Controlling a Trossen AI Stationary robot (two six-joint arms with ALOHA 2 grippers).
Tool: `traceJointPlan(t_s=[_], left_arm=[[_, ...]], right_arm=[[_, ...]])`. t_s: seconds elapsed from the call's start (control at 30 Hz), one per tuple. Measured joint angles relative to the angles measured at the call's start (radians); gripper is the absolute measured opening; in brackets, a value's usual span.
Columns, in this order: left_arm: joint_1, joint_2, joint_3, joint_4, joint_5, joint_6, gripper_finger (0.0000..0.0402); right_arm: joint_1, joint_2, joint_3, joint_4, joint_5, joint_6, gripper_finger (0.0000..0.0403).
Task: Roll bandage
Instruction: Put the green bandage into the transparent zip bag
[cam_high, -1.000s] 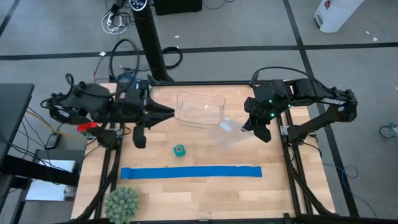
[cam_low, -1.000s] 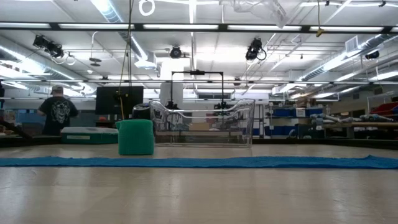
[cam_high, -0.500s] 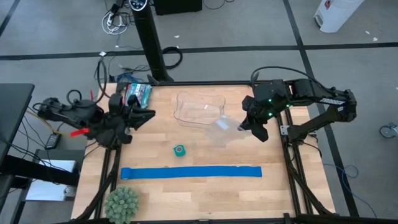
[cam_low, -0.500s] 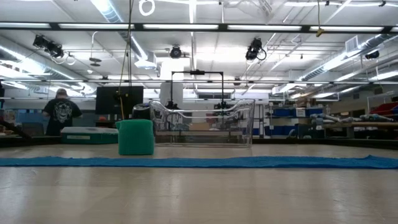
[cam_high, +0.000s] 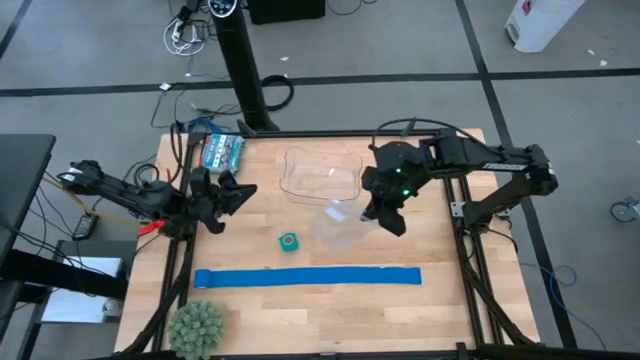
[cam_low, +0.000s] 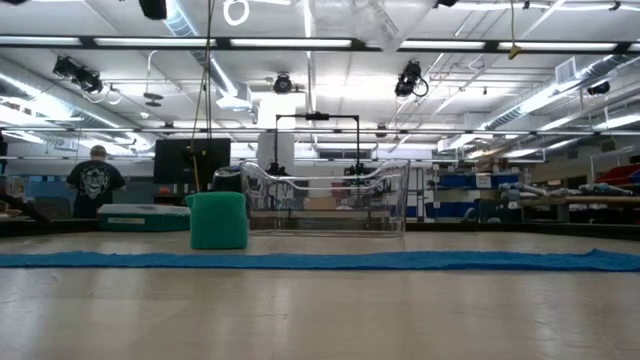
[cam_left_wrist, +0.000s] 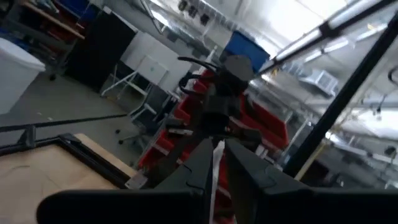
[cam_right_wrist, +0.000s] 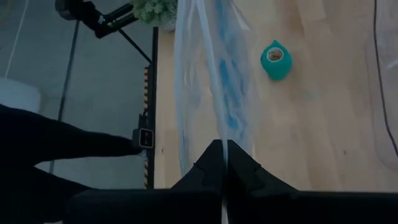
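The teal-green stretchy fabric bandage (cam_high: 288, 242) already stood as a small tight roll on the wooden table (cam_high: 440, 300), just above the flat royal-blue strip (cam_high: 307, 277), which still lay unrolled. The right gripper (cam_high: 385, 212) was clenched on a clear plastic bag (cam_right_wrist: 208, 81) near the transparent container (cam_high: 320, 176). The left gripper (cam_high: 238, 192) hung at the table's left edge, fingers nearly together and holding nothing.

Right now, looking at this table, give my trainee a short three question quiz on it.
1. True or false: the teal roll touches the blue strip.
2. What does the right hand hold: A) a clear bag, B) the roll, C) the plant?
3. Fill in: the left hand is at the table's ___ edge.

Key: 1 false; 2 A; 3 left.
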Motion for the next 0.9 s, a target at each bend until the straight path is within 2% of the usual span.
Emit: traceJointPlan(t_s=[0.17, 0.33, 0.73, 0.9], left_arm=[[0.0, -0.003, -0.12, 0.14, -0.013, -0.073, 0.0048], [0.0, 0.006, -0.156, 0.141, -0.021, -0.132, 0.0048], [0.0, 0.091, -0.011, -0.112, -0.006, -0.111, 0.0048], [0.0, 0.114, 0.058, -0.266, 0.021, -0.111, 0.0048]], right_arm=[[0.0, 0.04, 0.0, 0.068, -0.023, 0.005, 0.0], [0.0, 0.093, 0.0, 0.127, -0.065, 0.027, 0.0], [-0.025, 0.197, 0.006, 0.232, -0.173, 0.098, 0.0], [-0.035, 0.274, 0.129, 0.137, -0.176, 0.053, 0.0]])
